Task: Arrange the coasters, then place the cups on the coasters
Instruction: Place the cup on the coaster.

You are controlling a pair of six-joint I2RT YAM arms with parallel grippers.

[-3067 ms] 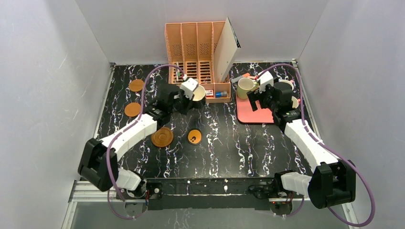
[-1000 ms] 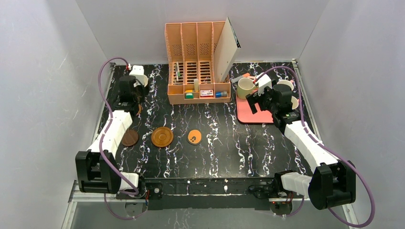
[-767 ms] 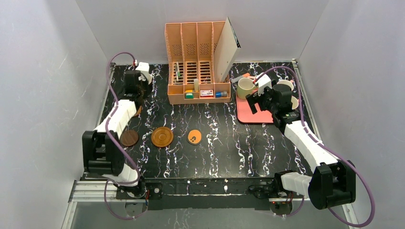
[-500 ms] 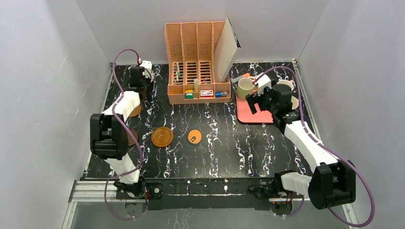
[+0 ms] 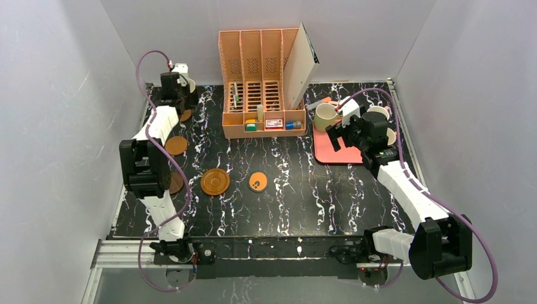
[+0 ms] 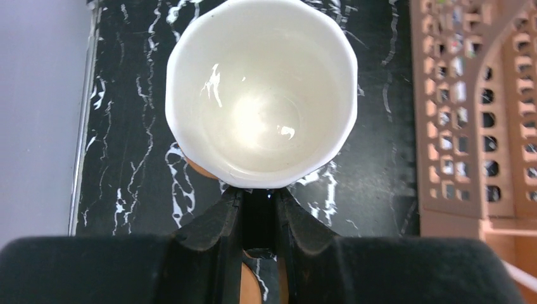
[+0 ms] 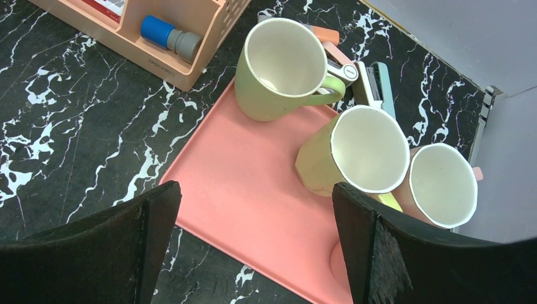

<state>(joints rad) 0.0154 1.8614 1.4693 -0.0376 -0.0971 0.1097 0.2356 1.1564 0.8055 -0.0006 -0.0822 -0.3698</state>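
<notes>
My left gripper (image 6: 258, 202) is shut on the black handle of a cup (image 6: 261, 88) with a cream inside. It holds the cup over a plain orange-brown coaster (image 6: 197, 168) at the table's back left (image 5: 185, 115); contact cannot be told. A second orange-brown coaster (image 5: 176, 145), a dark brown one (image 5: 176, 184) half hidden by the arm, the ringed wooden one (image 5: 215, 182) and the orange marked one (image 5: 258, 181) lie nearer. My right gripper (image 7: 253, 196) hangs open over the pink tray (image 7: 253, 183), near the olive green (image 7: 285, 66), yellow (image 7: 361, 152) and pink (image 7: 443, 187) cups.
An orange desk organiser (image 5: 261, 82) with a white board leaning on it stands at the back centre, just right of the held cup (image 6: 481, 126). A stapler and small items (image 7: 373, 79) lie behind the tray. The left wall (image 6: 38, 114) is close to the cup.
The left arm is still at the back left corner with the cup, over the rear orange-brown coaster. The right arm has not moved.
</notes>
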